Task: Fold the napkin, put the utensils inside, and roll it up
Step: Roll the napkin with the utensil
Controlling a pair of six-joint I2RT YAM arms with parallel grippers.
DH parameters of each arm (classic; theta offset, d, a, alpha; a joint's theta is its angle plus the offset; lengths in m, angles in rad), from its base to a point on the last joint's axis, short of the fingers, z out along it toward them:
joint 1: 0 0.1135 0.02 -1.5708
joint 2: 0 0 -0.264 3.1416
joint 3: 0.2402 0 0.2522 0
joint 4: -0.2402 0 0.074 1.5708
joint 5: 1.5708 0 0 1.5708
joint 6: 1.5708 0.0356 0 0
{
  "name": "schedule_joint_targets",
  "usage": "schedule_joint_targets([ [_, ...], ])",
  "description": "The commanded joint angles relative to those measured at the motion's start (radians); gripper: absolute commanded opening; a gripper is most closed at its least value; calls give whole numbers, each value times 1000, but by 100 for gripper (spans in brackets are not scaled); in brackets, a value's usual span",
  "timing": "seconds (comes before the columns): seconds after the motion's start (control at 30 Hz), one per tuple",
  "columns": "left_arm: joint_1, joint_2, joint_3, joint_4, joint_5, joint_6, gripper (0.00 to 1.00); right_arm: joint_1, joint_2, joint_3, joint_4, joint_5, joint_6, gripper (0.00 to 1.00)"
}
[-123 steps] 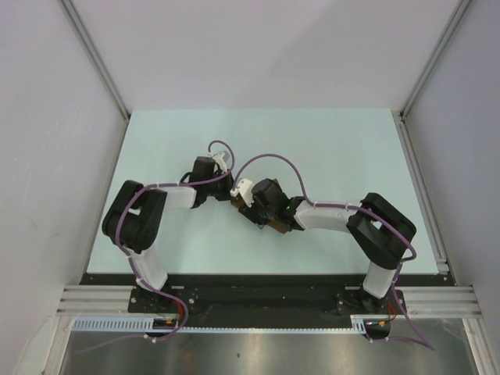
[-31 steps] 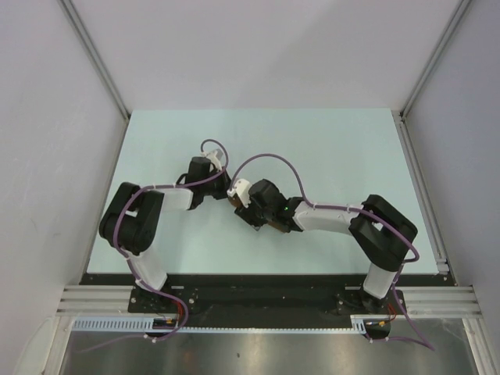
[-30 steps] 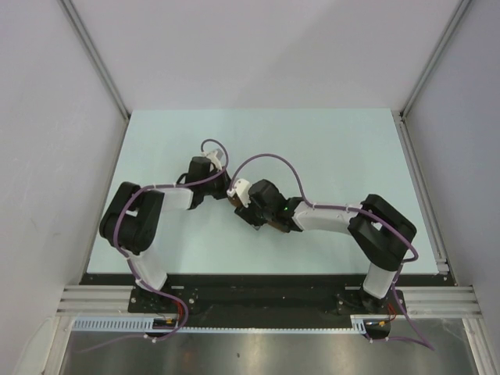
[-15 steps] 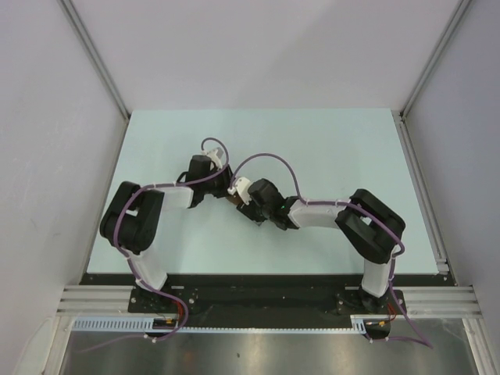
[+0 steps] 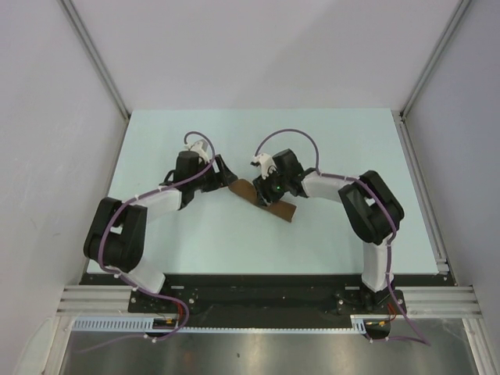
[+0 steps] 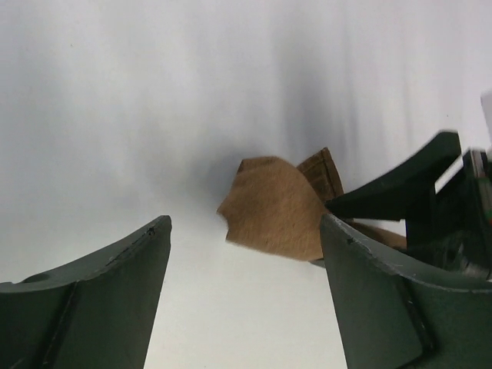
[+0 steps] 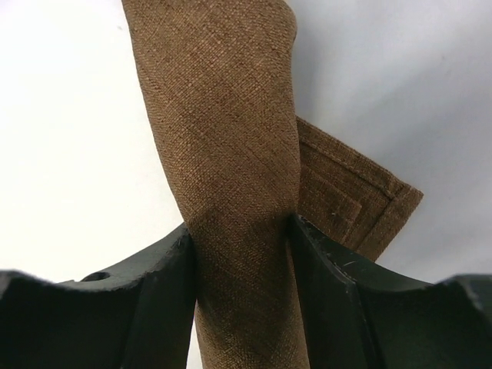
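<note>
The napkin point(image 5: 283, 209) is a brown cloth rolled into a slim bundle, lying diagonally at the middle of the table. My right gripper point(image 5: 264, 194) is shut on the roll near its middle; in the right wrist view the roll point(image 7: 223, 92) runs between both pads, with a hemmed flap point(image 7: 354, 204) sticking out to the right. My left gripper point(image 5: 226, 178) stands open just left of the roll's tip. In the left wrist view the napkin's end point(image 6: 269, 204) lies ahead of the wide-apart left gripper point(image 6: 246, 223), touching neither finger. The utensils are hidden.
The pale green table point(image 5: 328, 141) is walled on the left, right and back. Both arms reach towards the table's middle, their cables looping above them. The right gripper's dark fingers point(image 6: 400, 192) show at the right of the left wrist view.
My left gripper has opened, let go of the napkin and drawn back to the left. Both arms moved farther from their bases, and the roll now shows more fully beside the right gripper.
</note>
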Motion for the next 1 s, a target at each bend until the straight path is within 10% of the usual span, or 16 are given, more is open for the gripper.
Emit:
schedule_joint_targets([
  [0.0, 4, -36, -45, 78, 13, 17, 82, -70, 118, 78, -114, -260, 84, 53],
  [0.67, -33, 98, -83, 353, 132, -35, 74, -135, 316, 173, -180, -634, 154, 52],
  [0.97, -55, 155, -68, 345, 140, -40, 37, -144, 321, 162, -153, -639, 179, 53],
])
